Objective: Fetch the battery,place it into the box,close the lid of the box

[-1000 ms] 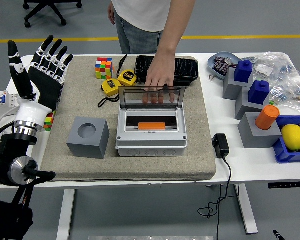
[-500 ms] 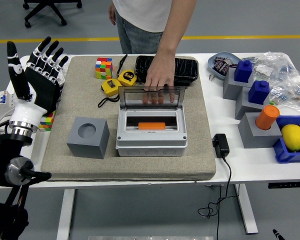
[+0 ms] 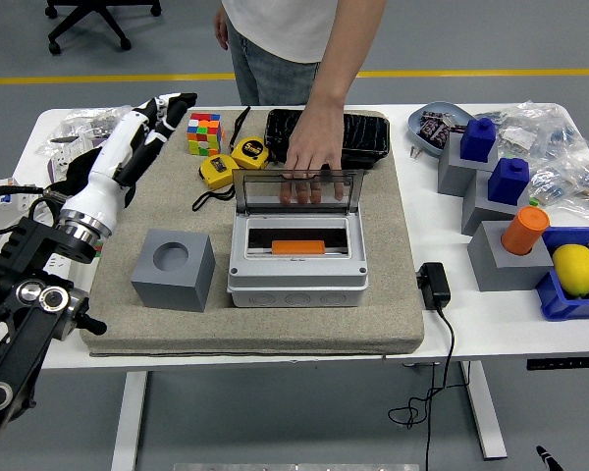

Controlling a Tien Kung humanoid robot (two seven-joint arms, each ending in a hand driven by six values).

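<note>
Battery [image 3: 297, 247] lies inside the open box [image 3: 295, 275] at frame centre, where a person's hand [image 3: 311, 159] rests on the upright lid [image 3: 296, 192]. Left hand [image 3: 157, 116] reaches toward upper right, fingers extended together, holding nothing.

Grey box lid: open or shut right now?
Open. The grey box's clear hinged lid stands upright, with a person's hand at its top edge; the orange battery lies inside.

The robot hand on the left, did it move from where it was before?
Yes. The left robot hand swung right and forward over the mat, toward the colourful cube, turning edge-on.
</note>
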